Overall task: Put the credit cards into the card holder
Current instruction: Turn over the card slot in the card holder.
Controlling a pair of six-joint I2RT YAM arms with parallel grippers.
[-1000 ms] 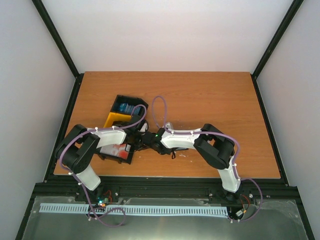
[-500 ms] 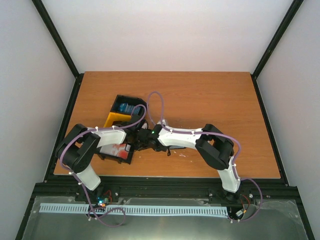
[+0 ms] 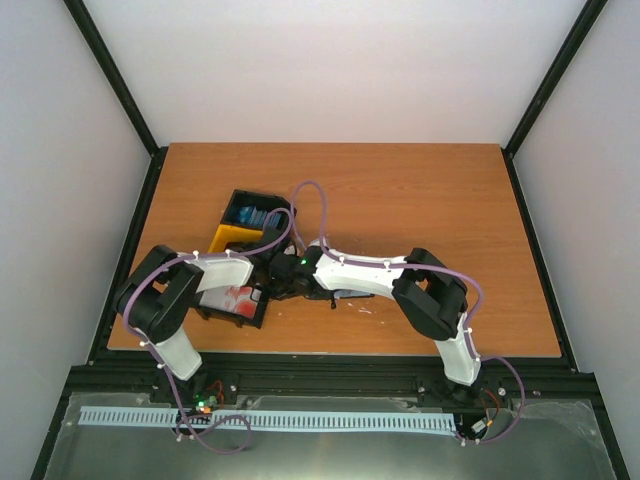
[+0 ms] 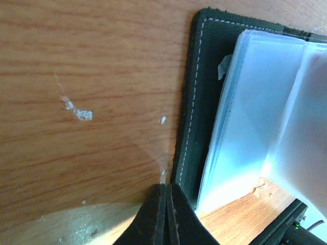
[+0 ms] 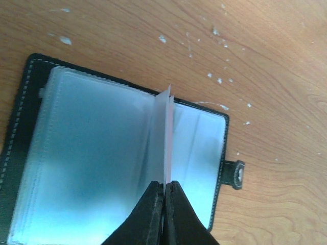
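Card holder [image 5: 102, 153] open flat; right end effector [image 5: 164, 185] pinching clear sleeve [image 5: 167, 132]; left end effector [image 4: 164, 188] closed, alongside.

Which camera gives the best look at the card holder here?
Right wrist: the card holder lies open, nearly whole, with stitched border, clear sleeves, one pinched by the right pincer, and snap tab. Left wrist shows only one corner and sleeve edges. From the top camera the arms hide it mostly.

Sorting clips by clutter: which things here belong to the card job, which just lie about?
Job: card holder, its clear sleeve in the right gripper, red-blotched cards, blue cards.
Lying about: yellow bin, far black bin, near black bin, white specks.
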